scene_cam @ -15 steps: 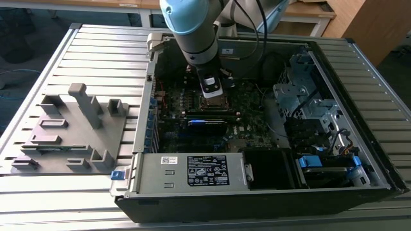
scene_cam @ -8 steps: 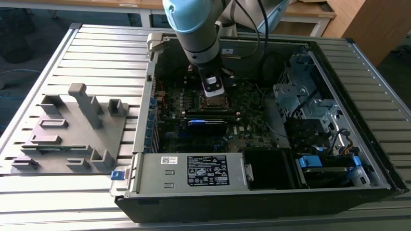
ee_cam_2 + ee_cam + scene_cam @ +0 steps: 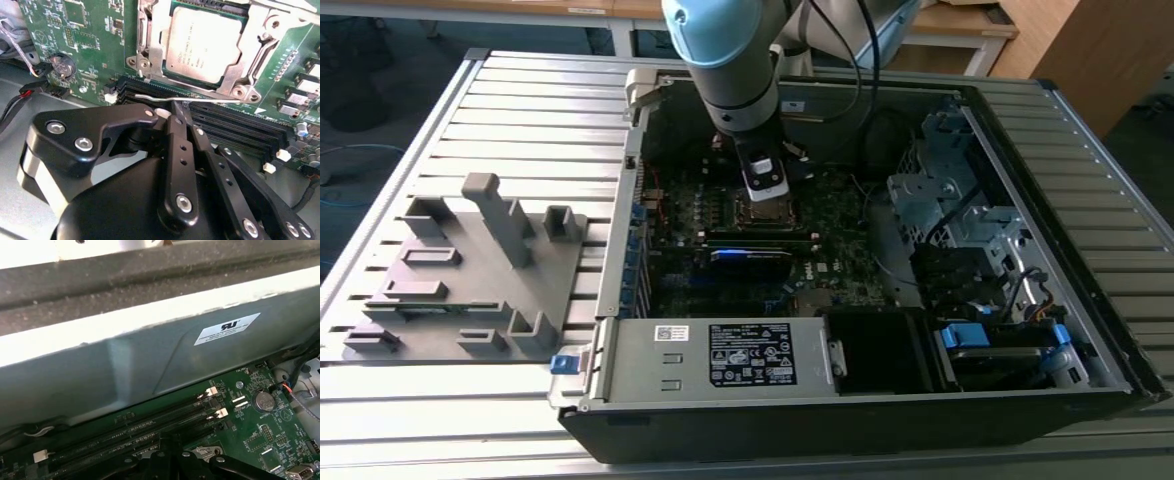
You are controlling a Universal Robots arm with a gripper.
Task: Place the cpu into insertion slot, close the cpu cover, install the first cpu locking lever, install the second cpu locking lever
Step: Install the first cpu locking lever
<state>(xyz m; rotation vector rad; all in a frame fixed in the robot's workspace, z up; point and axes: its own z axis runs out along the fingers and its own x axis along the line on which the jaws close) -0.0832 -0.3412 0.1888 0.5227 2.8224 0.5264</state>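
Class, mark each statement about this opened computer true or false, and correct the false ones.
1. The cpu lies in the insertion slot. True.
2. The cpu cover stands raised, clear of the chip. False: it lies flat over the cpu's edges.
3. The gripper has its tip at the thin locking lever beside the socket. True.
4. The grey fixture lies inside the computer case. False: it sits on the slatted table, at the exterior view's left of the case.
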